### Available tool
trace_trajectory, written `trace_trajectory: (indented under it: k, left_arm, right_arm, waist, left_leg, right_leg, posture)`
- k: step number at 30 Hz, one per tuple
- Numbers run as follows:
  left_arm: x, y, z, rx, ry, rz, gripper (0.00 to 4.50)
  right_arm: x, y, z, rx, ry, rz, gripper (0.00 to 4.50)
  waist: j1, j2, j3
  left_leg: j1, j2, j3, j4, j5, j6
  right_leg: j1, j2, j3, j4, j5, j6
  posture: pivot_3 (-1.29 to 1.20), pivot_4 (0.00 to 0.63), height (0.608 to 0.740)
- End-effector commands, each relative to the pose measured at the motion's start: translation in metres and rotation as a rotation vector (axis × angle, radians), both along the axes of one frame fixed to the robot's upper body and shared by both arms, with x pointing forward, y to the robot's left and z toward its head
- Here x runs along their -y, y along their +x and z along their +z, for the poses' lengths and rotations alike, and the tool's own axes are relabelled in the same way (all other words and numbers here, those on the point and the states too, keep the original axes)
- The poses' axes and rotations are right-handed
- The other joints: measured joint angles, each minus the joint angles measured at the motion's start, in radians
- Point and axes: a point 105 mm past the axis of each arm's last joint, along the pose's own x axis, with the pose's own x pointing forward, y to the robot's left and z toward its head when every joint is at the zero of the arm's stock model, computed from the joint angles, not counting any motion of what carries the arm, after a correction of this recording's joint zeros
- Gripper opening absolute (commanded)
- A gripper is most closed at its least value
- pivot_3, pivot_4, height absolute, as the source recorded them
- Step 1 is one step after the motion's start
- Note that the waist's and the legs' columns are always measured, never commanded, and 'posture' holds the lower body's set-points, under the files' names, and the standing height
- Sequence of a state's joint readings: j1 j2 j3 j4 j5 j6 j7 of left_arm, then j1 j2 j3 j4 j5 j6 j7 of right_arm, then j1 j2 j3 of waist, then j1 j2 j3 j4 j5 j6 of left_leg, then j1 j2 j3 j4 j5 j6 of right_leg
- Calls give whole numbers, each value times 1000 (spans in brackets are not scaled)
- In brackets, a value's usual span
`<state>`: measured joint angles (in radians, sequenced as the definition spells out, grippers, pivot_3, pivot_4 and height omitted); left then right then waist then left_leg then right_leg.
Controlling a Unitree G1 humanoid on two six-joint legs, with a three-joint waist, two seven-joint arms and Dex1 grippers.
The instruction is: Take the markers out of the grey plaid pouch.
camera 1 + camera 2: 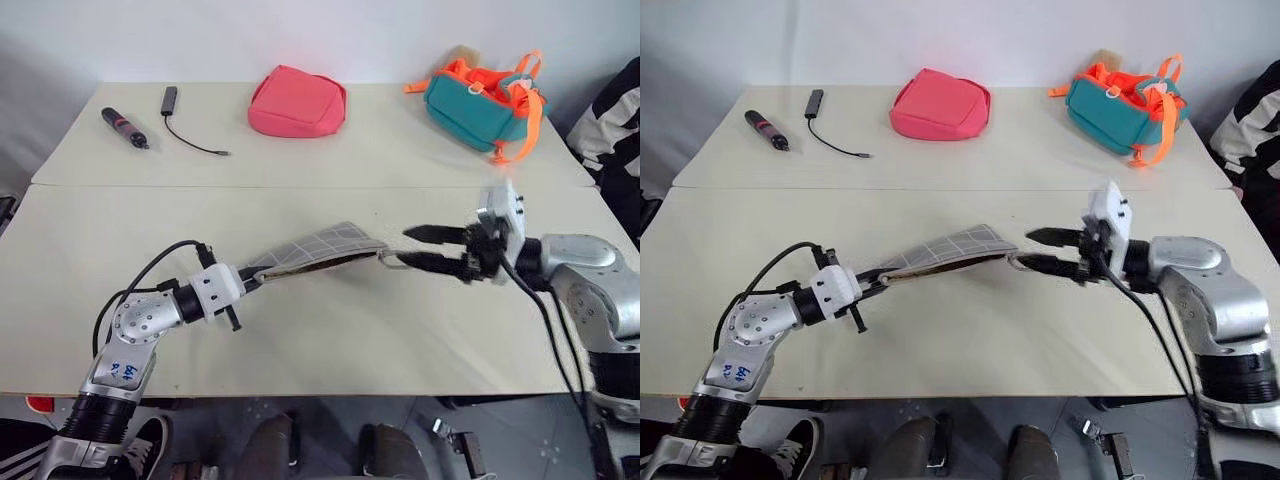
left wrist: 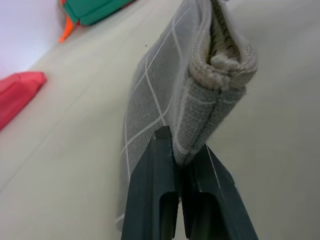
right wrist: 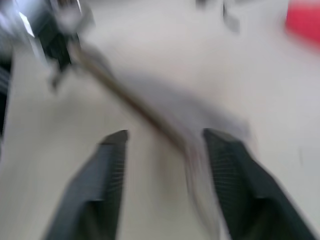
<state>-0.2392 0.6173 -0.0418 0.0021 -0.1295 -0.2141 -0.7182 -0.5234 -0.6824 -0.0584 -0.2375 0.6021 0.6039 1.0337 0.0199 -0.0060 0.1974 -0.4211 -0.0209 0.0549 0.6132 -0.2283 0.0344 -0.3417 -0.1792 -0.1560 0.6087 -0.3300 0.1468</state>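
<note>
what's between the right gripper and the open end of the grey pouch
Only the pouch's small zip loop. The right gripper, fingers apart, hangs just off the free end of the grey plaid pouch, with only its small zip loop in between. The left gripper pinches the opposite end.

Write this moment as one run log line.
left claw: shut on grey plaid pouch | right claw: open at pouch's far end | markers: not visible

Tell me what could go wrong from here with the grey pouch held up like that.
The left gripper pinches only one end of the grey plaid pouch, so it could slip or sag to the table. The right gripper is open at the other end, near the zip loop; it might snag it or close on nothing. No markers visible yet; they may tumble out unexpectedly.
</note>
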Motion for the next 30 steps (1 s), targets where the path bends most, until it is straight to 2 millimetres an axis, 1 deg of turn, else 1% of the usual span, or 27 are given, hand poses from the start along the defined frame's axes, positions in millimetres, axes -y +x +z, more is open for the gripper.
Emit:
trace_trajectory:
  k: [1, 2, 4, 7, 11, 14, 16, 17, 18, 20, 22, 24, 25, 28, 30]
  left_arm:
    - [7, 1, 26, 81, -46, -20, 0]
    - [8, 1, 27, 82, -44, -23, 0]
    - [11, 0, 28, 88, -43, -29, 0]
    - [15, -1, 30, 90, -60, -34, 0]
    - [18, -3, 31, 93, -70, -34, 0]
    - [18, -4, 31, 92, -77, -32, 0]
    - [19, -4, 32, 92, -79, -31, 0]
    - [21, -5, 31, 88, -77, -39, 0]
    - [23, -6, 29, 82, -78, -47, 0]
    - [27, -7, 30, 67, -105, -49, 0]
    - [27, -7, 29, 63, -100, -49, 0]
    - [26, -6, 27, 60, -89, -42, 0]
    - [25, -6, 26, 59, -88, -38, 0]
    - [22, -2, 26, 64, -84, -21, 0]
    - [21, 0, 28, 66, -91, -10, 0]
  right_arm:
    - [-33, -8, -9, 97, -67, 49, 988]
    - [-36, -7, -12, 102, -69, 46, 609]
    - [-41, -5, -14, 114, -57, 38, 69]
    - [-47, 0, -23, 189, -119, 17, 69]
    - [-46, 8, -26, 187, -117, -9, 69]
    - [-45, 7, -38, 205, -193, 14, 69]
    - [-43, 10, -46, 230, -239, 4, 69]
    - [-42, 13, -48, 237, -241, -10, 69]
    - [-40, 16, -53, 267, -291, -18, 69]
    - [-40, 14, -60, 294, -334, 6, 69]
    - [-43, 15, -51, 272, -251, -14, 69]
    - [-46, 14, -34, 259, -147, -20, 69]
    - [-46, 13, -30, 258, -125, -15, 69]
    - [-48, 0, -37, 263, -165, 73, 69]
    - [-47, -3, -42, 258, -188, 92, 69]
  waist:
    - [4, -1, 0]
    - [7, -1, 0]
    - [9, -1, 0]
    - [7, -1, 0]
    - [4, -1, -1]
    - [4, -1, -1]
    - [3, -1, -1]
    - [3, -1, -1]
    - [3, -1, -1]
    - [3, -1, -1]
    - [3, -1, -1]
    - [3, -1, -1]
    - [2, -1, -1]
    - [3, -1, -1]
    - [4, -1, -1]
  left_leg:
    - [0, 0, 0, 0, 0, 0]
    - [0, 0, 0, 0, 0, 0]
    - [-1, -2, 0, 0, 0, 1]
    - [-1, -4, 1, 0, 1, 3]
    - [-1, -2, 1, 0, 2, 4]
    - [0, -2, 1, 0, 2, 5]
    - [0, -2, 1, 0, 2, 5]
    - [0, -2, 2, 0, 2, 5]
    - [0, -2, 2, 0, 2, 5]
    - [0, -2, 2, 0, 2, 5]
    - [0, -2, 2, 0, 2, 5]
    - [0, -1, 2, 0, 3, 5]
    - [0, -1, 2, 0, 3, 5]
    - [0, -1, 2, 0, 3, 5]
    - [0, -1, 2, 0, 3, 5]
  right_leg:
    - [0, 0, 0, 1, 0, 0]
    - [0, 0, 0, 1, 0, 0]
    - [0, -1, 0, 1, 0, 1]
    - [1, -1, 1, -1, 2, 3]
    - [0, 0, 1, 0, 2, 2]
    - [0, 0, 1, 0, 2, 2]
    - [0, 1, 1, 0, 2, 2]
    - [0, 1, 1, 0, 2, 2]
    - [0, 1, 1, 0, 2, 2]
    - [0, 1, 1, 0, 2, 2]
    - [0, 1, 1, 0, 2, 2]
    - [0, 1, 1, 0, 2, 2]
    - [1, 1, 1, 0, 2, 2]
    - [0, 1, 1, 0, 2, 2]
    - [1, 1, 1, 0, 2, 2]
  posture:
    - [0, 150, 740]
    - [0, 150, 740]
    - [0, 150, 740]
    - [0, 150, 740]
    - [0, 150, 740]
    - [0, 150, 740]
    - [0, 150, 740]
    - [0, 150, 740]
    - [0, 150, 740]
    - [0, 150, 740]
    - [0, 150, 740]
    - [0, 150, 740]
    - [0, 150, 740]
    - [0, 150, 740]
    - [0, 150, 740]
